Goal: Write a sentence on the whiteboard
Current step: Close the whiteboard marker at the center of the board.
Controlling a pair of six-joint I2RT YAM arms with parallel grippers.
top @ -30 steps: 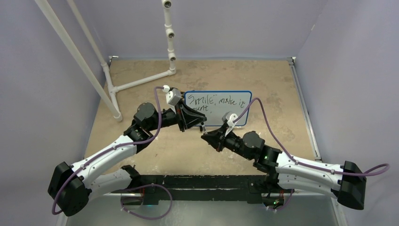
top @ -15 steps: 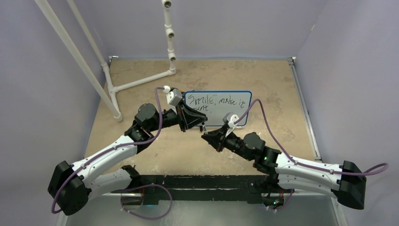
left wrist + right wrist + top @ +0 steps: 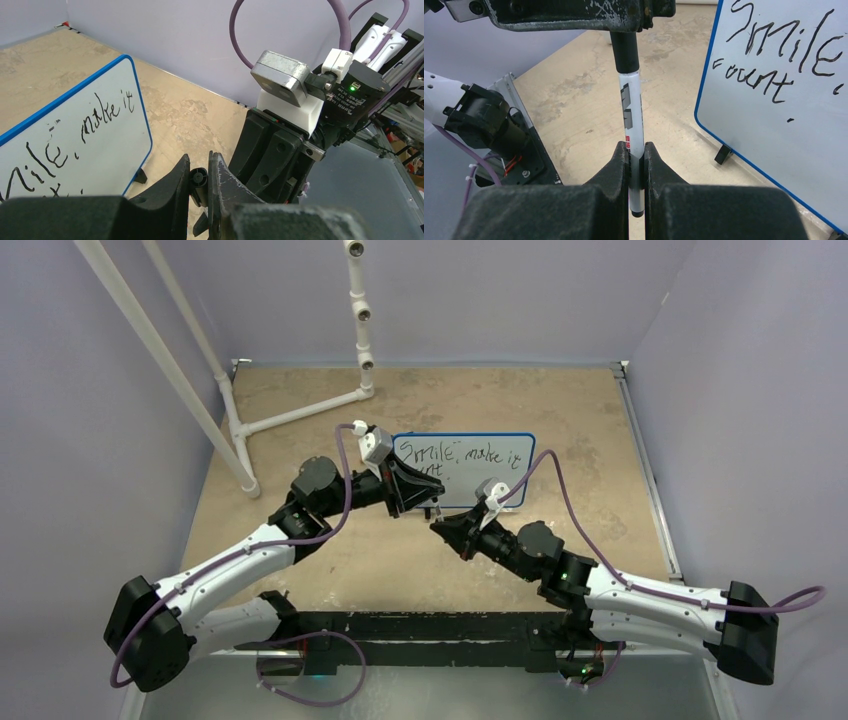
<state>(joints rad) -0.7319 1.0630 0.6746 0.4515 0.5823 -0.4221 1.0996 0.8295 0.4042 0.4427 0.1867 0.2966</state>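
**A:** Tan table point(image 3: 300, 410), lavender walls. What's in hand?

**B:** The right fingers point(image 3: 616, 167) are clamped on the marker point(image 3: 630, 120), and the left fingers point(image 3: 220, 180) pinch its black cap point(image 3: 625, 50). Just beyond them the whiteboard point(image 3: 470, 465) stands mid-table, the sentence point(image 3: 462, 454) written. I'd say capping.

**A:** Next?

**B:** A straight push along the barrel. Since a second ago the left arm point(image 3: 250, 555) has edged right, closing the gap.

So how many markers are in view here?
1. The marker spans between the arms, in front of the whiteboard: the right gripper clamps its white barrel, the left gripper grips its black cap end. Another could hide under the arms.
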